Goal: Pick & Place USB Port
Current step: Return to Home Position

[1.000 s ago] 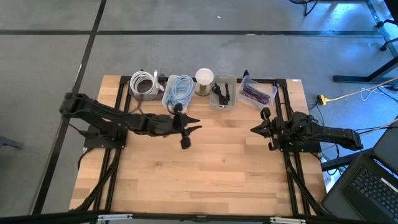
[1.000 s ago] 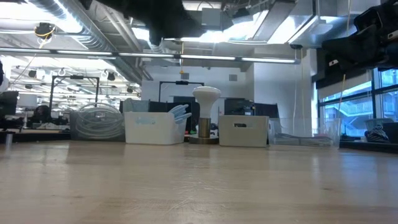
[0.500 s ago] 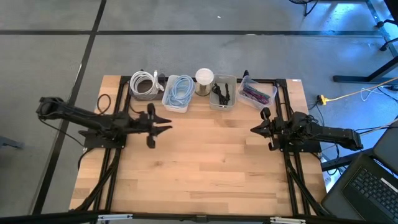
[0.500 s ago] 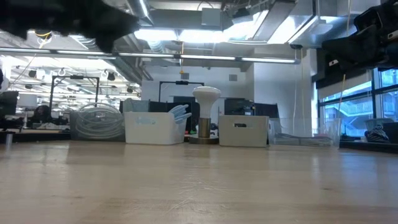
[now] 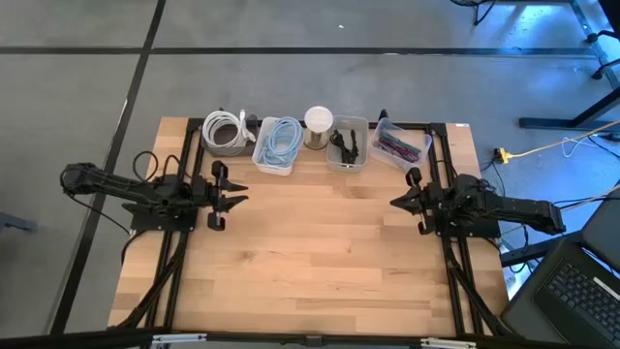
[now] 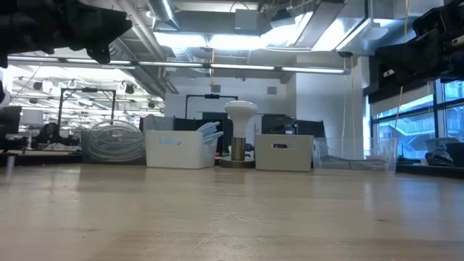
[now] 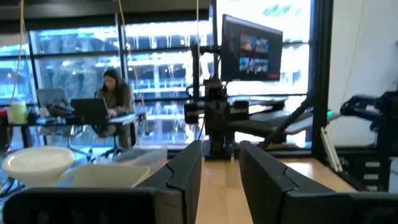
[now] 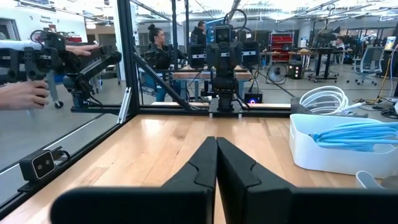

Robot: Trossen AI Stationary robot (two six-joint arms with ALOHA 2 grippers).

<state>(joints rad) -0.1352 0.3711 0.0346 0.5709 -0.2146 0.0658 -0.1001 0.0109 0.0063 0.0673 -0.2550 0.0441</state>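
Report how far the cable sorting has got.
Done: blue cable lies in the white bin, black cable in the gray bin, violet cable in the transparent bin. In hand: nothing; left gripper open, right gripper shut, both empty at the table's sides. Left: apparently only parking the arms.

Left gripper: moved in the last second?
Yes. In the high view the left gripper retracted leftward, from in front of the white bin to left of it.
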